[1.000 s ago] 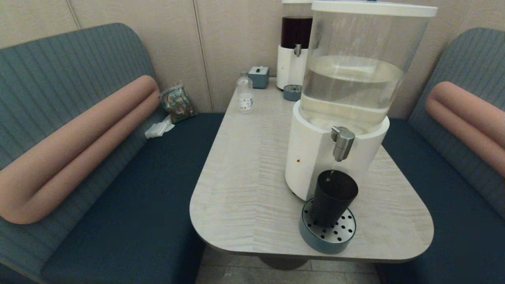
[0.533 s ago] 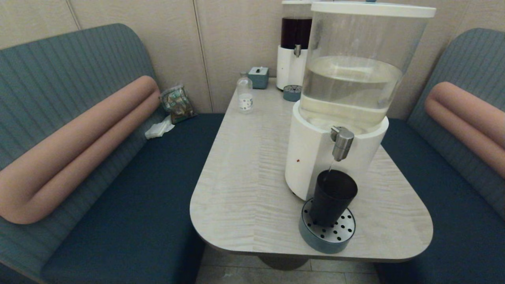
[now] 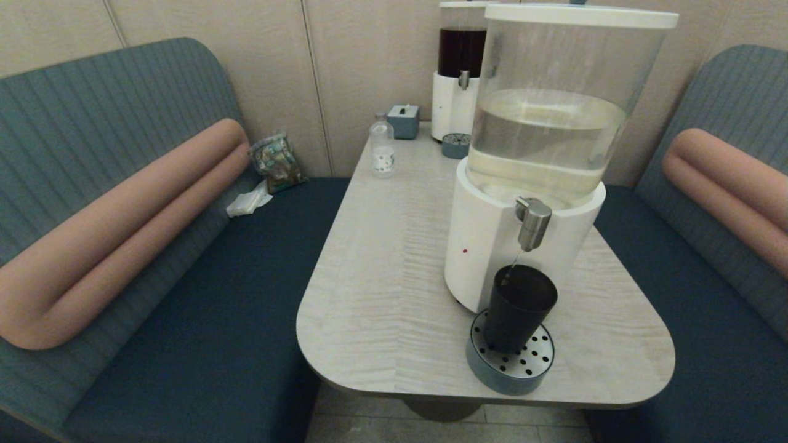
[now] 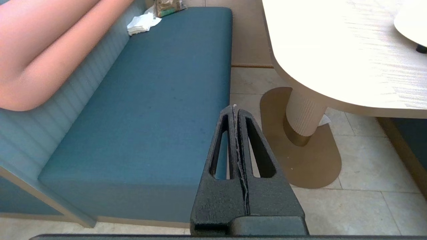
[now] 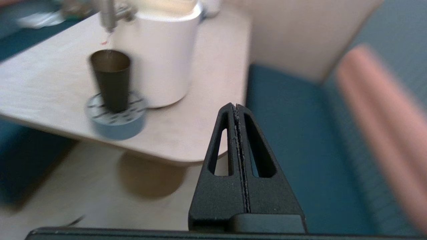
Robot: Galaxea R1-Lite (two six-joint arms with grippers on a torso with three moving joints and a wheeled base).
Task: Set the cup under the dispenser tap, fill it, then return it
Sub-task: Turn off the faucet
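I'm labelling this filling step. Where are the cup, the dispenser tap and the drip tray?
cup [image 3: 516, 311]: head view, dark side wall.
dispenser tap [image 3: 533, 224]: head view, steel spout body.
drip tray [image 3: 537, 360]: head view, bare perforated top.

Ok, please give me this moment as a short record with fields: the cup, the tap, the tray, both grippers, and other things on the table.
cup: dark cup stands upright on the drip tray, free of any gripper
tap: steel tap directly above the cup; a thin stream runs into it
tray: round perforated drip tray near the table's front edge
left gripper: fingers shut, empty, low beside the table over the bench seat
right gripper: fingers shut, empty, off the table's edge, away from the cup
other things: small clear bottle, second dispenser with dark liquid
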